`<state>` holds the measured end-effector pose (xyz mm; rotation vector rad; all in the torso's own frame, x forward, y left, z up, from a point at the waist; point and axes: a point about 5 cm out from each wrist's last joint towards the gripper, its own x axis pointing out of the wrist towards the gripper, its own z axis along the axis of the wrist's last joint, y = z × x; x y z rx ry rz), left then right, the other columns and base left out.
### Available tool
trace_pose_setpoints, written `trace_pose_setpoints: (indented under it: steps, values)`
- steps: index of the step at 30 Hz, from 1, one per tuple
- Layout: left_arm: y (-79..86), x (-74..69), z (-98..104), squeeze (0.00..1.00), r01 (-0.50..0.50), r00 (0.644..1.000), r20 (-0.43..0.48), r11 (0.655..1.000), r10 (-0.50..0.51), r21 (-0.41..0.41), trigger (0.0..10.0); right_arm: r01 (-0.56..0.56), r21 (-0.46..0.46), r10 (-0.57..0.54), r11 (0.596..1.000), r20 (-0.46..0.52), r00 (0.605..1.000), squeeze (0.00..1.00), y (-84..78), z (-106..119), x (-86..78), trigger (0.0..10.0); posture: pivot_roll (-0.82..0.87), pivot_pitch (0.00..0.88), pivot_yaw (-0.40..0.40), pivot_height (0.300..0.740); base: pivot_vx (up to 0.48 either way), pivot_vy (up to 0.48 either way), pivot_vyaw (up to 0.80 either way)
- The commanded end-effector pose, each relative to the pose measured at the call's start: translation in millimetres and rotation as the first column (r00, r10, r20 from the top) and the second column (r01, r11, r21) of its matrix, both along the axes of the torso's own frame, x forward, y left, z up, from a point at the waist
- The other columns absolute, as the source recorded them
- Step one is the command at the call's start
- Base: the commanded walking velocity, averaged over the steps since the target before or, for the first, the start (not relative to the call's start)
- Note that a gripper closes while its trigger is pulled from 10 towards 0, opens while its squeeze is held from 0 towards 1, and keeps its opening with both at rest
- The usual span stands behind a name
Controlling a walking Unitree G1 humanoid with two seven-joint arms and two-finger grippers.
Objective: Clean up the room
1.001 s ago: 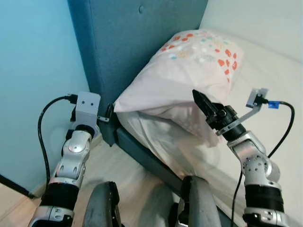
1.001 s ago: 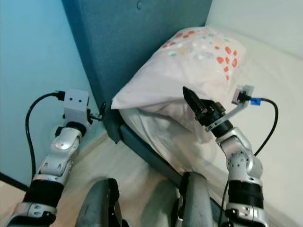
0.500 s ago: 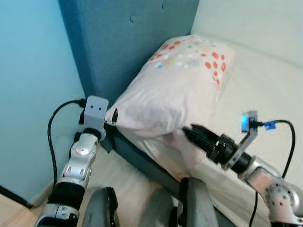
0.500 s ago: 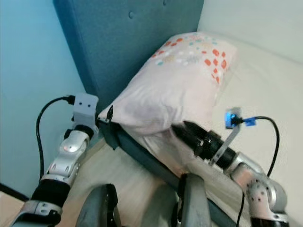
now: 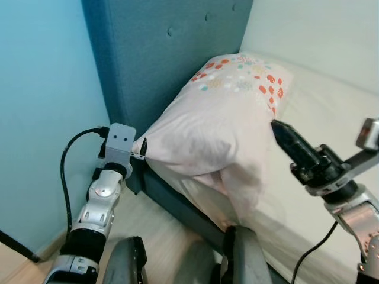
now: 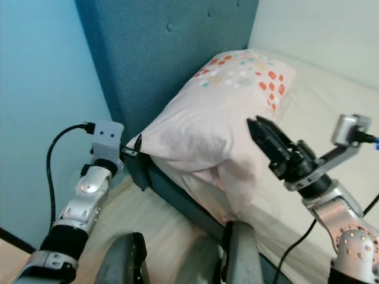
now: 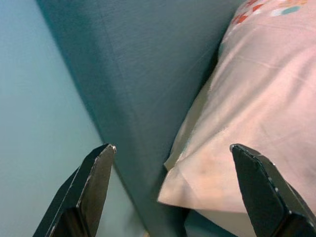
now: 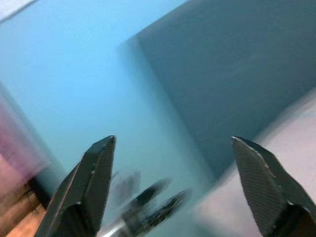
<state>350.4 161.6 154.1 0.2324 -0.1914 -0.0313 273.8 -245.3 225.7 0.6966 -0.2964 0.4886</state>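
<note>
Pillow (image 5: 222, 124) lies mid-frame on the bed (image 5: 331, 118), long axis running lower left to upper right against the headboard (image 5: 160, 53). Left hand (image 5: 144, 148) at its lower-left corner, fingers apart; right hand (image 6: 265, 135) apart too, off its right side.

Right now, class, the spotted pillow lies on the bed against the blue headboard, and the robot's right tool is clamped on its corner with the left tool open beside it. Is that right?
One thing is wrong: the right tool is not clamped on the pillow. The right wrist view shows its fingers spread wide with nothing between them. The pillow does lie on the bed against the headboard, and the left tool is open at its corner.
</note>
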Motion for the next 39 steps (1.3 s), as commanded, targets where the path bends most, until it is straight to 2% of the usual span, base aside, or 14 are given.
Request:
trace_pose_setpoints:
  steps: [1,4,5,6,8,9,19,20,21,23,28,29,33,39]
  values:
    - [-0.2,-1.0,-4,0.0,0.002,1.0,-0.008,1.0,-0.002,0.006,10.0,0.151,-0.003,-0.151,0.988,-0.127,0.98,0.0,-19.0,-23,2.3,10.0,0.01,0.136,-0.019,0.5,0.0,0.0,0.0]
    - [4.1,-4.2,-6,0.0,0.0,1.0,-0.01,1.0,0.0,0.016,10.0,0.383,-0.122,-0.397,0.916,-0.414,0.819,0.0,-40.7,-79,6.4,10.0,0.02,0.16,-0.017,0.5,0.0,0.0,0.0]
    - [4.1,-4.2,-6,0.0,0.0,1.0,-0.01,1.0,0.0,0.016,10.0,0.383,-0.122,-0.397,0.916,-0.414,0.819,0.0,-40.7,-79,6.4,10.0,0.02,0.16,-0.017,0.5,0.0,0.0,0.0]
    - [6.7,-6.6,-7,0.0,-0.003,1.0,-0.013,1.0,0.003,0.023,10.0,0.397,-0.165,-0.426,0.903,-0.471,0.773,0.0,-41.2,-96,3.8,10.0,0.03,0.179,-0.014,0.5,0.0,0.0,0.0]
    - [6.7,-6.6,-7,0.0,-0.003,1.0,-0.013,1.0,0.003,0.023,10.0,0.397,-0.165,-0.426,0.903,-0.471,0.773,0.0,-41.2,-96,3.8,10.0,0.03,0.179,-0.014,0.5,0.0,0.0,0.0]
    - [10.3,-9.7,-9,0.0,-0.006,1.0,-0.021,0.999,0.007,0.032,10.0,0.407,-0.162,-0.43,0.899,-0.501,0.751,0.0,-40.0,-109,2.3,0.0,0.04,0.19,-0.01,0.5,0.0,0.0,0.0]
    - [39.1,-31.5,-18,0.0,-0.04,0.997,-0.06,0.994,0.046,0.101,10.0,0.436,-0.176,-0.454,0.883,-0.558,0.694,0.0,-33.8,-137,20.2,0.0,0.1,0.284,0.004,0.5,0.0,0.0,0.0]
    - [42.7,-34.3,-18,0.0,-0.045,0.997,-0.061,0.993,0.052,0.11,10.0,0.419,-0.187,-0.446,0.889,-0.569,0.691,0.0,-28.7,-141,24.5,5.5,0.1,0.301,0.003,0.5,0.0,0.0,0.0]
    - [46.2,-37.5,-17,0.0,-0.05,0.996,-0.064,0.992,0.058,0.118,10.0,0.382,-0.195,-0.42,0.904,-0.573,0.703,0.0,-20.3,-143,28.7,9.9,0.11,0.324,0.003,0.5,0.0,0.0,0.0]
    - [48.3,-39.9,-17,0.0,-0.053,0.996,-0.067,0.991,0.061,0.123,10.0,0.352,-0.199,-0.4,0.914,-0.574,0.715,0.0,-13.5,-145,32.3,10.0,0.11,0.324,0.003,0.5,0.0,0.0,0.0]
    - [58.0,-52.0,-13,0.0,-0.066,0.994,-0.074,0.986,0.078,0.151,10.0,0.175,-0.125,-0.214,0.977,-0.504,0.837,0.0,29.2,-135,56.8,10.0,0.15,0.375,0.007,0.5,0.0,0.0,0.0]
    - [58.0,-52.0,-13,0.0,-0.066,0.994,-0.074,0.986,0.078,0.151,10.0,0.175,-0.125,-0.214,0.977,-0.504,0.837,0.0,29.2,-135,56.8,10.0,0.15,0.375,0.007,0.5,0.0,0.0,0.0]
    - [62.2,-59.7,-11,0.0,-0.065,0.993,-0.083,0.982,0.081,0.175,10.0,0.055,-0.005,-0.053,0.998,-0.38,0.924,0.0,63.5,-103,87.6,10.0,0.2,0.399,0.012,0.5,0.0,0.0,0.0]
    - [63.9,-66.5,-9,0.0,-0.066,0.992,-0.092,0.98,0.084,0.189,10.0,-0.02,0.024,0.026,1.0,-0.29,0.957,0.0,92.2,-66,113.2,10.0,0.22,0.41,0.006,0.5,0.0,0.0,0.0]
